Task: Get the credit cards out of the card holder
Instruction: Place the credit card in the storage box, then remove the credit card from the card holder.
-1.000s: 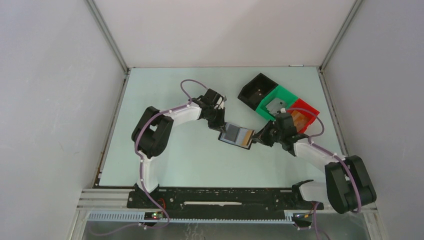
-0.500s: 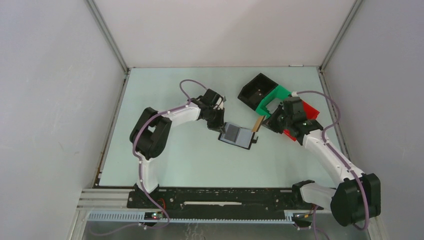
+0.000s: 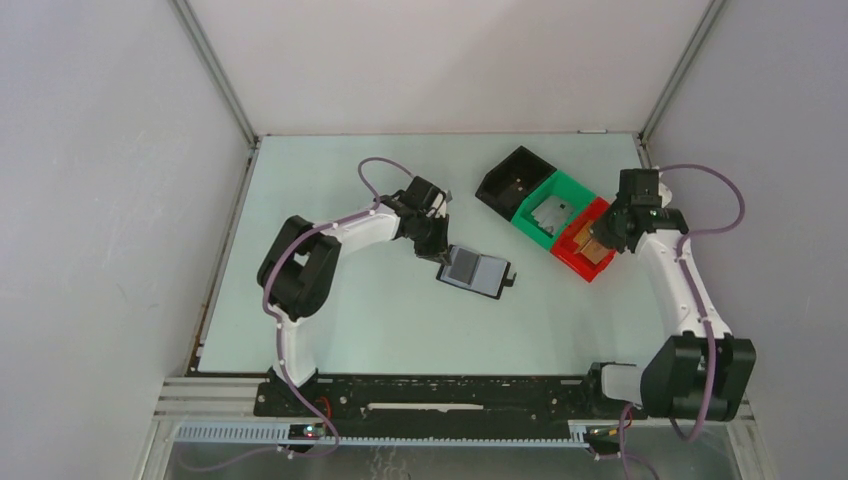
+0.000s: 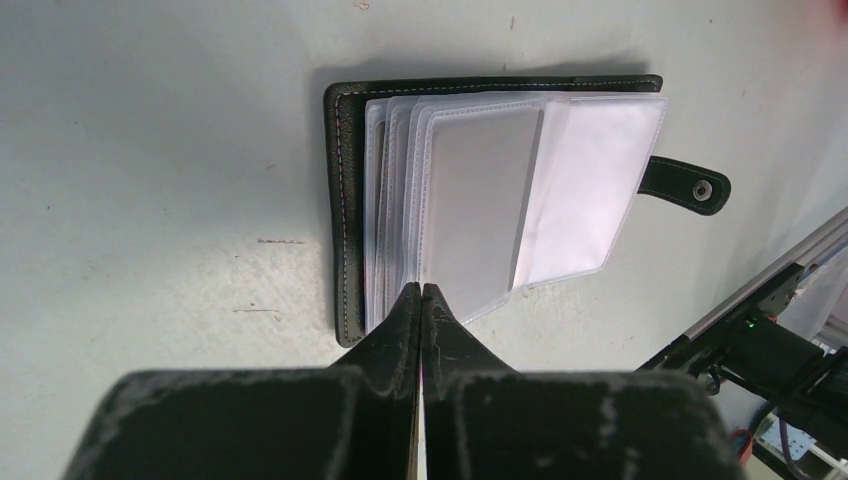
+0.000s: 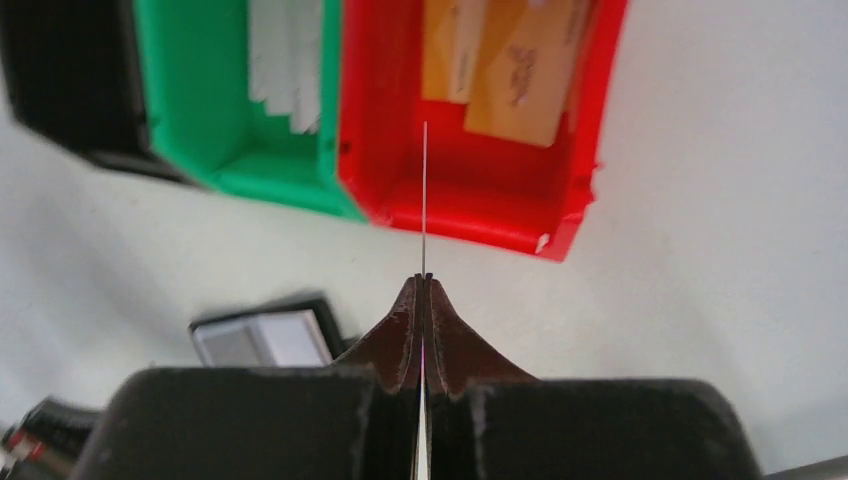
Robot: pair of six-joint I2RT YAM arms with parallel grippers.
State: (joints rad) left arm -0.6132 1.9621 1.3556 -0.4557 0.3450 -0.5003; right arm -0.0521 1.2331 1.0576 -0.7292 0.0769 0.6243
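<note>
Top external view: the small black folding card holder lies open mid-frame on the bench, with the left jaws pressed together at its edge. The right jaws pinch a thin card, seen edge-on, over the red plastic bin.

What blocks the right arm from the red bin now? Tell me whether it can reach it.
Probably yes, nothing blocks it. The right fingers, shut on a thin card, hang at the open red bin, with no object between. The tan cards inside fill only part of it.
</note>
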